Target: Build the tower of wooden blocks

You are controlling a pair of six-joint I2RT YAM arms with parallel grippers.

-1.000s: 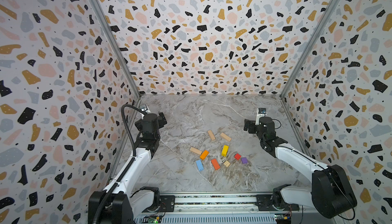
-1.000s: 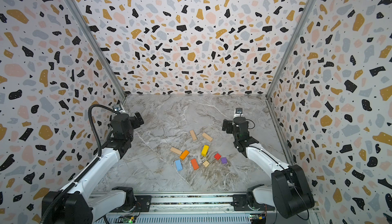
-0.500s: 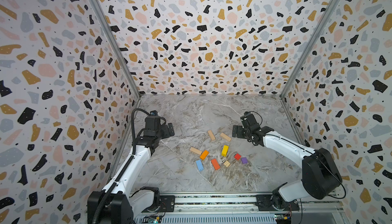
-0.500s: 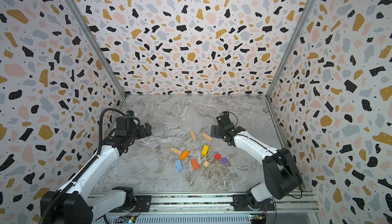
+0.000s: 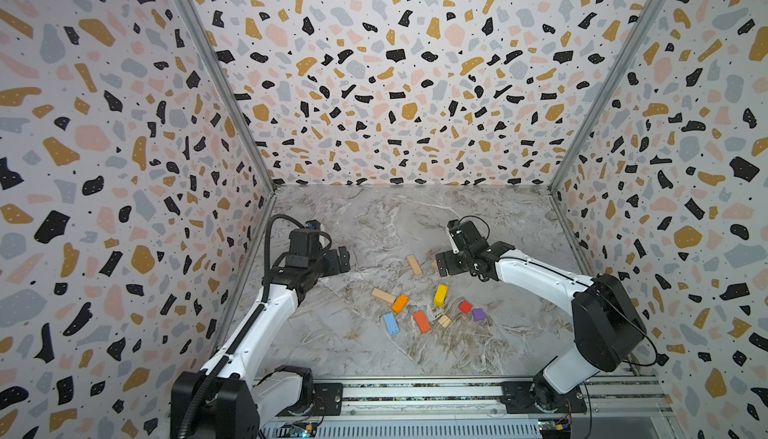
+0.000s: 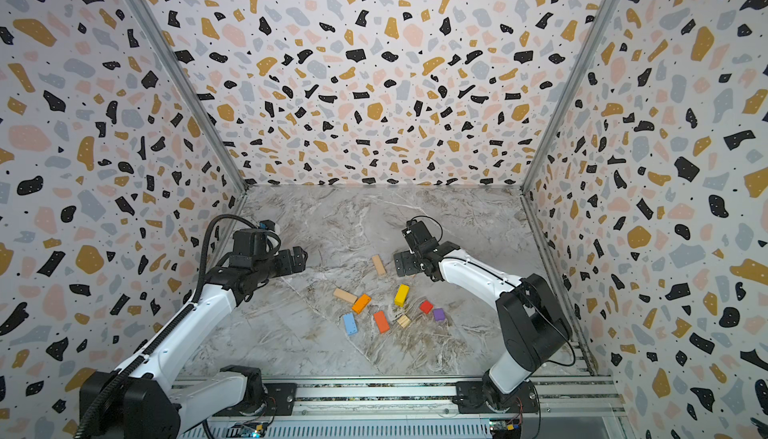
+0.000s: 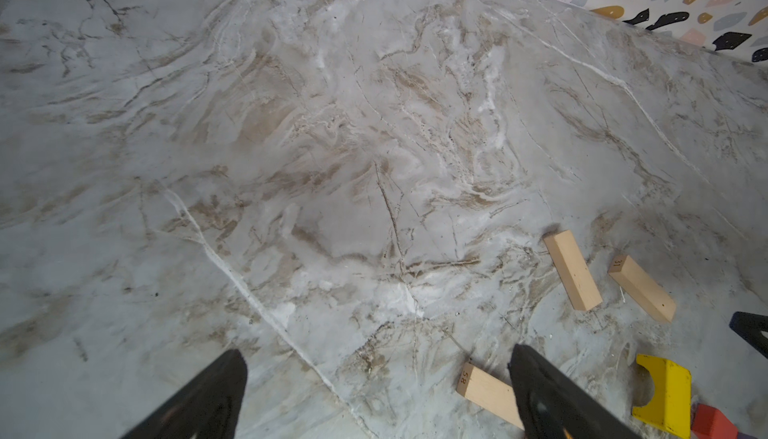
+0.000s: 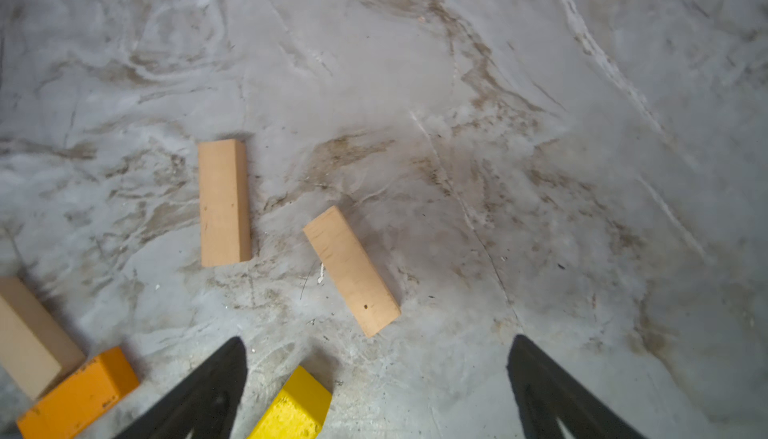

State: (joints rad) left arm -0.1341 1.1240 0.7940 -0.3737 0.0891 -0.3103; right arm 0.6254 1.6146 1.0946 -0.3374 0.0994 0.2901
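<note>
The left gripper (image 7: 378, 349) hung spread, empty. The right gripper (image 8: 377, 338), likewise spread, hovered near a tan oblong block (image 8: 351, 270)

Tan block (image 5: 433, 265) mostly behind right jaws, yellow block (image 8: 291, 410) cropped at edge

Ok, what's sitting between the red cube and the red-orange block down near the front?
A small tan cube lies between the red cube and the red-orange block. It shows in both top views.
</note>
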